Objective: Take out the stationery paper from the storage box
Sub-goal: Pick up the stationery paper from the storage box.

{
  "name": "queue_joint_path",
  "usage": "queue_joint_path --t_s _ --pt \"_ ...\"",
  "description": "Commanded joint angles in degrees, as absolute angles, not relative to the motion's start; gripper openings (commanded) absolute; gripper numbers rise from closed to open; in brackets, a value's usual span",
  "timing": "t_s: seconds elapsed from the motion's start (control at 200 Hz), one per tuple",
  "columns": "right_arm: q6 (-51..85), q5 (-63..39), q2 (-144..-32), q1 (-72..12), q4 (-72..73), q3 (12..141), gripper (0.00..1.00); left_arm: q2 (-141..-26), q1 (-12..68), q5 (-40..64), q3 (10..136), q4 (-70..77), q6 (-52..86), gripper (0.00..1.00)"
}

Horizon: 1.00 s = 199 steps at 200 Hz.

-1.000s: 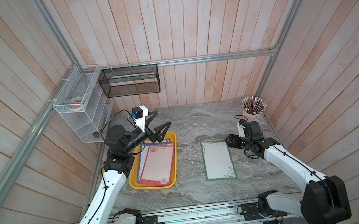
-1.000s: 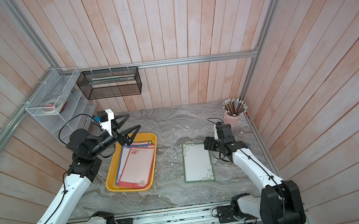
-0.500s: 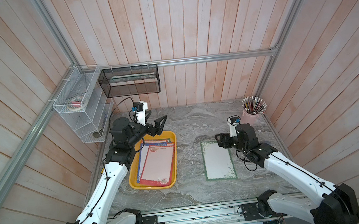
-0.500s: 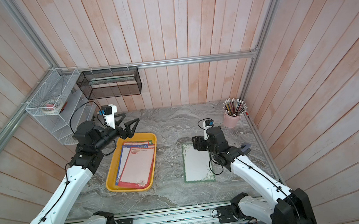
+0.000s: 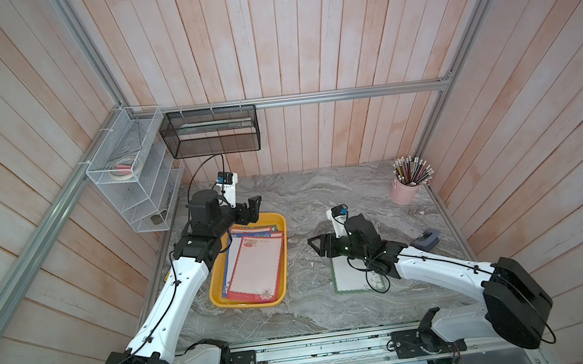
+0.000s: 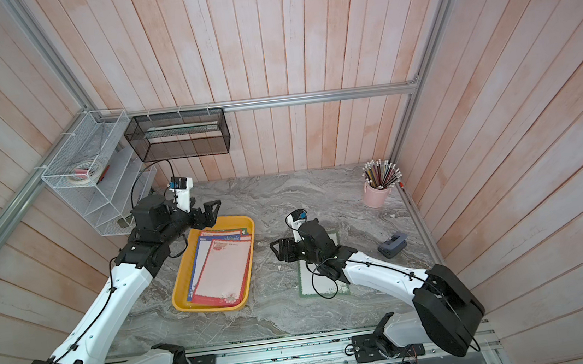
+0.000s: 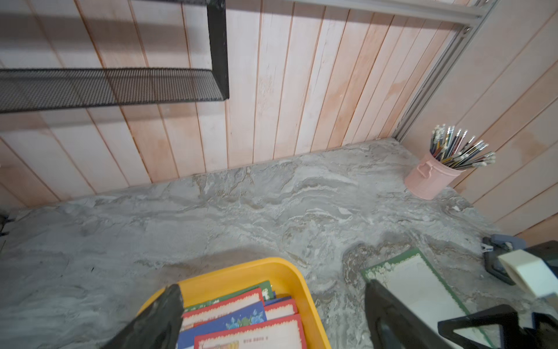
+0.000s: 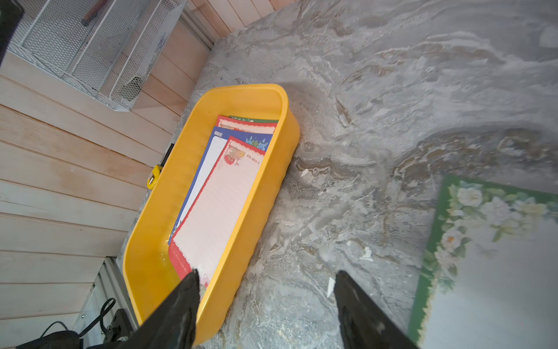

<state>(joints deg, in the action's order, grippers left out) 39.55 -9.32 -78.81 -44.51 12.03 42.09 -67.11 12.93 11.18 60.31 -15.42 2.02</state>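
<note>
Only lettering I can spot is a small line of print in the header of the top red-bordered sheet, and it's too tiny to read. Containers: the storage box (image 5: 219, 299) sits on the marble table toward the left side. It holds the stationery paper (image 5: 254, 268) in a loose fanned stack, with a red border on top, a blue one under it, then another red and a green peeking out at the far end. One green-bordered sheet (image 8: 483, 256) with white flowers lies flat on the table, well apart from the box and partly under the right arm. The pink bucket (image 5: 405, 193) in the far right corner is stuffed with pencils. The white wire rack (image 5: 132, 192) has a tape roll (image 5: 122, 169) on its top shelf. The left gripper (image 5: 250, 211) hovers over the far end of the box, jaws spread wide with nothing in them. The right gripper (image 5: 320, 246) hangs between the box and the green sheet, jaws apart and empty too.
</note>
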Motion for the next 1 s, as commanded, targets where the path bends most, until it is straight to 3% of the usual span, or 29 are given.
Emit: queue_joint_path --t_s 0.0,0.33,0.99 --pt "43.58 -12.64 -81.87 -46.20 17.24 42.69 0.72 -64.47 13.04 8.09 57.27 -20.25 0.09 0.95" --pt "46.43 -17.21 -87.29 -47.24 19.19 46.82 0.71 -68.89 13.08 5.93 56.24 -30.79 -0.86 0.89" --pt "48.19 -16.94 -92.97 -48.92 21.50 49.24 0.68 -74.60 10.57 -1.88 52.54 -29.15 -2.23 0.86"
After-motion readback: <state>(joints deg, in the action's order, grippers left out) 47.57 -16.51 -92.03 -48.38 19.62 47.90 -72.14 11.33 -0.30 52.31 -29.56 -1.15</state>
